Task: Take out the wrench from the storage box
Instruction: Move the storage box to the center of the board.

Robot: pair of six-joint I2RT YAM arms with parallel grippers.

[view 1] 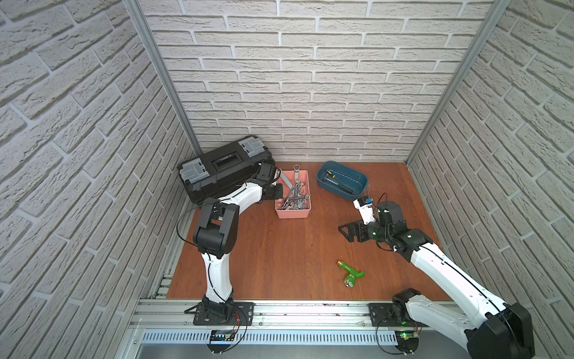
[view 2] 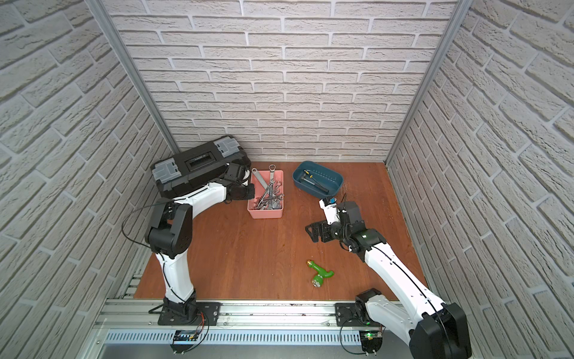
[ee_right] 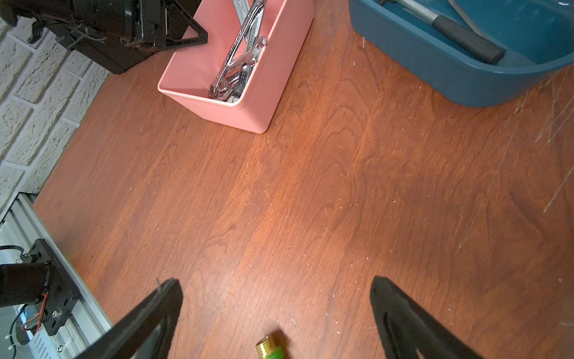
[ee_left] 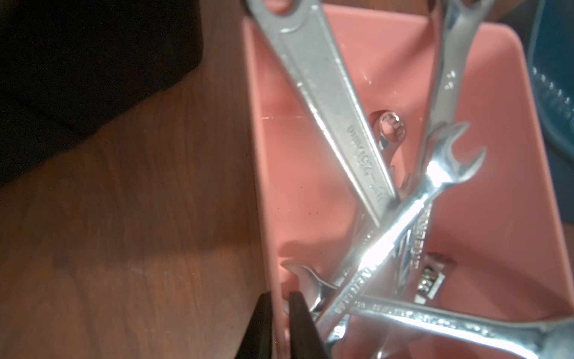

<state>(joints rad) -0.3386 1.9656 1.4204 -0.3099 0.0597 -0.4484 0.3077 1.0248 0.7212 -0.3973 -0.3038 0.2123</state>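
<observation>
The pink storage box [view 1: 292,214] [view 2: 265,214] stands at the back of the wooden table, and several steel wrenches [view 1: 293,192] [view 2: 269,194] lie crossed inside it. Two of them poke over its far rim. My left gripper [view 1: 281,194] [ee_left: 279,293] is at the box's left wall [ee_left: 285,174] and is shut on that wall, one finger outside and one inside beside a wrench head. A broad wrench [ee_left: 329,102] leans across the box. My right gripper [view 1: 344,233] [ee_right: 275,279] hovers open over bare table, well right of the box [ee_right: 226,115], with nothing in it.
A black toolbox [view 1: 223,167] with grey latches sits at the back left, right behind my left arm. A dark blue tub [view 1: 335,191] holding a hammer stands right of the box. A green hose nozzle [view 1: 351,272] [ee_right: 270,349] lies near the front right.
</observation>
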